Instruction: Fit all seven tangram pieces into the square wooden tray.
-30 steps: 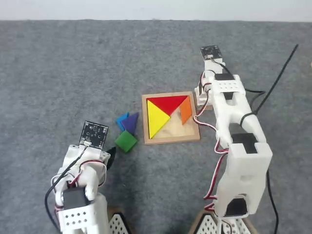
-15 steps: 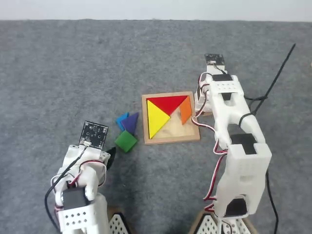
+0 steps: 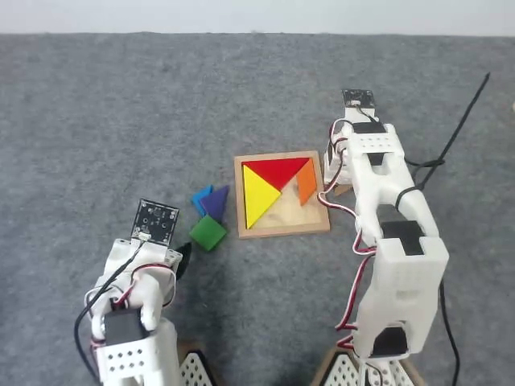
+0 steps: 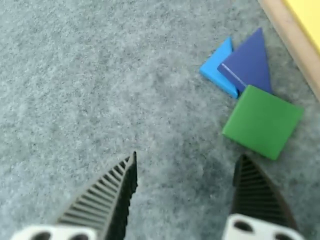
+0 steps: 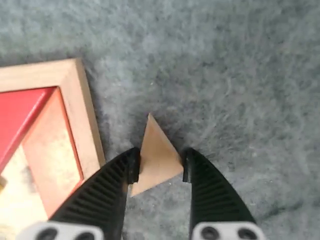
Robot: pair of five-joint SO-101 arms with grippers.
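The square wooden tray (image 3: 282, 227) holds a red triangle (image 3: 278, 171), a yellow triangle (image 3: 257, 197) and an orange piece (image 3: 306, 183). Left of it on the carpet lie a green square (image 3: 208, 233), a purple triangle (image 3: 216, 203) and a light blue piece (image 3: 201, 198). My right gripper (image 5: 157, 162) is shut on a small tan triangle (image 5: 156, 155) just outside the tray's corner (image 5: 82, 115). My left gripper (image 4: 185, 195) stands open over bare carpet, short of the green square (image 4: 262, 121).
Grey carpet covers the whole table. The purple triangle (image 4: 248, 63) overlaps the light blue piece (image 4: 216, 70), and the green square touches both. The right arm (image 3: 386, 201) stretches along the tray's right side.
The right arm's wrist has shifted slightly to the right and toward its base beside the tray. The left arm and the loose pieces have not moved.
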